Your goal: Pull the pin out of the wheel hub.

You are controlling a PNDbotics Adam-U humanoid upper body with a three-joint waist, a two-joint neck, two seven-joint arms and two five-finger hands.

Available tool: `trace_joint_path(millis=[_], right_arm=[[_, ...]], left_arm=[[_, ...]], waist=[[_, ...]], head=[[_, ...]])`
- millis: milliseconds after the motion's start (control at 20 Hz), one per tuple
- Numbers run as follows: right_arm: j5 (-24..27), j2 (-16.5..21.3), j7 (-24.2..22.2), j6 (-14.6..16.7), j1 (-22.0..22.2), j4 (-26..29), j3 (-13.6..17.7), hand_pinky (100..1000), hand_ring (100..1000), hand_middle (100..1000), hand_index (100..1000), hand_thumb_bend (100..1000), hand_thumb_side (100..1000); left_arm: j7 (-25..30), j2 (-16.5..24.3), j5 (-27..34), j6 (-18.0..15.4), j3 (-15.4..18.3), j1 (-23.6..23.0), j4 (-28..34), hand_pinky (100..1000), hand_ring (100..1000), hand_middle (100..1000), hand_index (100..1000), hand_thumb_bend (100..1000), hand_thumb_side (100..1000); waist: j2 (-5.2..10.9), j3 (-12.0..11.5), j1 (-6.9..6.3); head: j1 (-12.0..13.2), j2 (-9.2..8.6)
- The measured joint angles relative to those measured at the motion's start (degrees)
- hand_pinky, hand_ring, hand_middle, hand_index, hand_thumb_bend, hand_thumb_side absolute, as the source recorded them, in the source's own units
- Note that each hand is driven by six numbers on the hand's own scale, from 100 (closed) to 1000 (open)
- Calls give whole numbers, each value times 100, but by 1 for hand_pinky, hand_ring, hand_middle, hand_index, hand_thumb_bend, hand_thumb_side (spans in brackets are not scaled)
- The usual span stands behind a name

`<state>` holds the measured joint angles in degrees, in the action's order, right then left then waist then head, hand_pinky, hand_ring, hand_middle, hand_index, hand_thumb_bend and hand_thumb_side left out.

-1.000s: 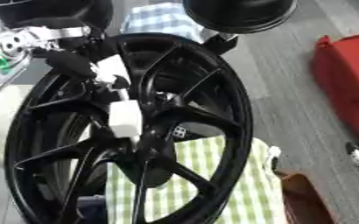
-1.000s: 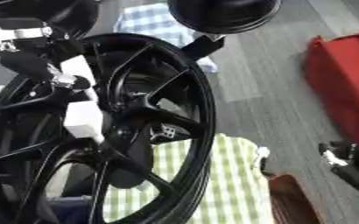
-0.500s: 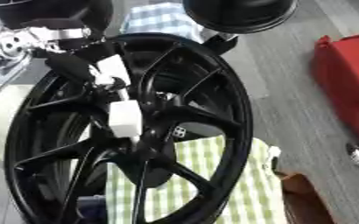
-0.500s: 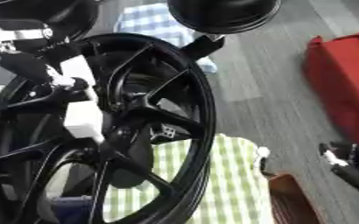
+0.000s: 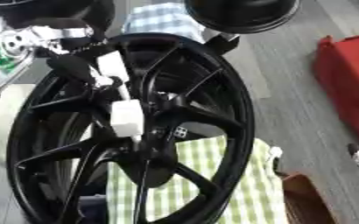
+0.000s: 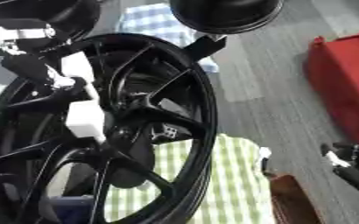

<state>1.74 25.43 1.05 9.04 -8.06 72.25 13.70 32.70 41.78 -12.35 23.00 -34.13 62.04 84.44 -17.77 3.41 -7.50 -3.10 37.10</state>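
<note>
Centrally, a large glossy black multi-spoke wheel hub [image 5: 136, 131] stands upright and slightly tilted, filling most of both eye views. It rests over a green-and-white checked cloth [image 5: 213, 183] that shows through the lower spokes. The robot's left hand [image 5: 83, 70], black with white finger segments and a silver wrist, comes in from the upper left and reaches across the upper-left spokes toward the wheel's centre. Its fingers are bent down over the spokes, with a white blocky piece [image 5: 127, 118] just below them near the hub centre; whether that piece is the pin or part of the hand cannot be told, so the pin itself cannot be made out with certainty, nor can it be said whether the fingers grasp anything. A small pale square badge [image 5: 180, 131] sits beside the hub centre.

At the right, a red fabric bag [image 5: 351, 83] lies on the grey plank floor [image 5: 290, 100]. Above the wheel, a round black dome-shaped object [image 5: 240, 13] hangs at the top edge, with a blue-and-white checked cloth [image 5: 163, 19] beside it.

The right eye view shows the robot's right hand [image 6: 351, 168] at the lower right edge, black with a white patch, its fingers spread and relaxed, holding nothing; the left eye view catches only a sliver of it. A brown object [image 5: 305, 201] sits at the lower right.
</note>
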Motion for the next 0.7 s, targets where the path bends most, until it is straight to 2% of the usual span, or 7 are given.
trace_joint_path(millis=[150, 300, 350, 400, 700], right_arm=[[12, 0, 0, 0, 0, 0, 0, 606, 627, 517, 677, 360, 370], [15, 0, 0, 0, 0, 0, 0, 606, 627, 517, 677, 361, 371], [15, 0, 1, -1, 0, 0, 0, 606, 627, 517, 677, 361, 371], [16, 0, 1, -1, 0, 0, 0, 607, 627, 517, 677, 362, 371], [26, 0, 27, -3, 8, 0, 5, 606, 627, 517, 677, 363, 370]], left_arm=[[-144, 6, 84, 8, 98, -53, 93, 606, 462, 333, 521, 251, 180], [-364, 97, 177, 13, 345, -144, 312, 597, 446, 296, 487, 235, 134], [-446, 155, 207, 18, 456, -182, 409, 586, 437, 286, 475, 123, 197], [-533, 227, 239, 28, 581, -233, 514, 579, 433, 280, 472, 222, 120], [-1130, 702, 579, 123, 1529, -690, 1188, 579, 418, 254, 456, 191, 100]], waist=[[0, -2, 0], [0, -16, 0], [0, -29, 1], [0, -34, 1], [0, -110, 12]], head=[[0, 0], [-2, 1], [-3, 1], [-4, 2], [-59, 15]])
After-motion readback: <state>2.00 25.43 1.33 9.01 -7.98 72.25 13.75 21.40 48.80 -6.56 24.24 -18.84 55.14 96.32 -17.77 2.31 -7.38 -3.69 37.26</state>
